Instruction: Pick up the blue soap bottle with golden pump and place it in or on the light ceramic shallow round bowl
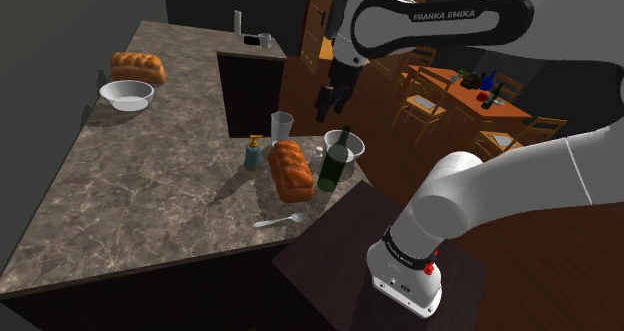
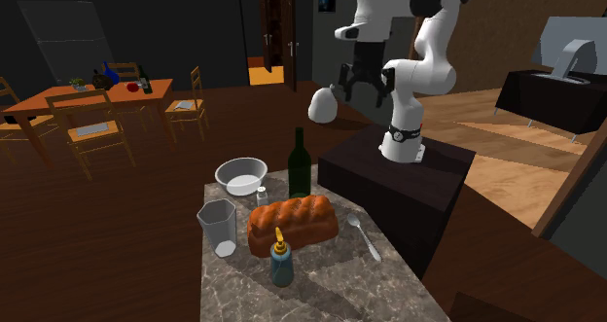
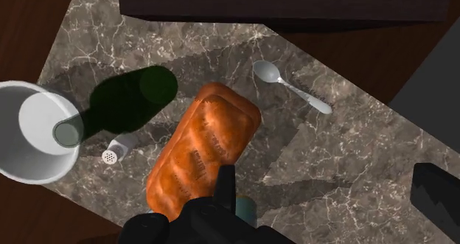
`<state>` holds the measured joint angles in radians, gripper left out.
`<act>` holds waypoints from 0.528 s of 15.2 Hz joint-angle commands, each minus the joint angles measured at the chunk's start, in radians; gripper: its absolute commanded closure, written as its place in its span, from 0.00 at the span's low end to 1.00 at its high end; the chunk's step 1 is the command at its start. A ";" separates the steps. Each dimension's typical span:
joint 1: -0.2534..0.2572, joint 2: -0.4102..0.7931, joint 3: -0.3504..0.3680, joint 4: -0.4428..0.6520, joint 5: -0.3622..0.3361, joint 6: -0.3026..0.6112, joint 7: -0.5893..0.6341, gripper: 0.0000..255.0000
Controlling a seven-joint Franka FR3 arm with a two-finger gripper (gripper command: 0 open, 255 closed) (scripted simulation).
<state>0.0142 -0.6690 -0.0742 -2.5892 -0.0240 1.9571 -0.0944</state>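
Observation:
The blue soap bottle (image 1: 254, 155) with its golden pump stands upright on the marble counter (image 1: 150, 194), just beside a bread loaf (image 1: 290, 170). In the second exterior view the bottle (image 2: 281, 263) is in front of the loaf (image 2: 292, 224). A white bowl (image 1: 346, 143) sits behind a green wine bottle (image 1: 335, 161). A second, shallower white bowl (image 1: 127, 95) rests far off at the shoulder view's left. My gripper (image 1: 325, 103) hangs open high above the loaf and holds nothing. In the wrist view my gripper (image 3: 332, 202) looks down, and one finger hides most of the soap bottle (image 3: 246, 207).
A clear cup (image 1: 281, 127), a salt shaker (image 3: 116, 150) and a spoon (image 3: 291, 85) lie around the loaf. Another loaf (image 1: 138, 66) sits by the far bowl. The dark stand (image 2: 399, 179) adjoins the counter edge. A dining table with chairs (image 2: 88, 101) stands beyond.

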 commanded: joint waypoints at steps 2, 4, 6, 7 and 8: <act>0.001 0.080 -0.005 -0.033 0.009 0.146 0.012 0.00; 0.002 0.144 -0.009 -0.047 0.017 0.242 0.017 0.00; 0.005 0.215 -0.014 -0.053 0.027 0.338 0.020 0.00; 0.007 0.253 -0.017 -0.054 0.033 0.385 0.021 0.00; 0.010 0.292 -0.020 -0.052 0.039 0.432 0.021 0.00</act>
<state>0.0213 -0.4195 -0.0920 -2.6479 0.0087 2.3406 -0.0756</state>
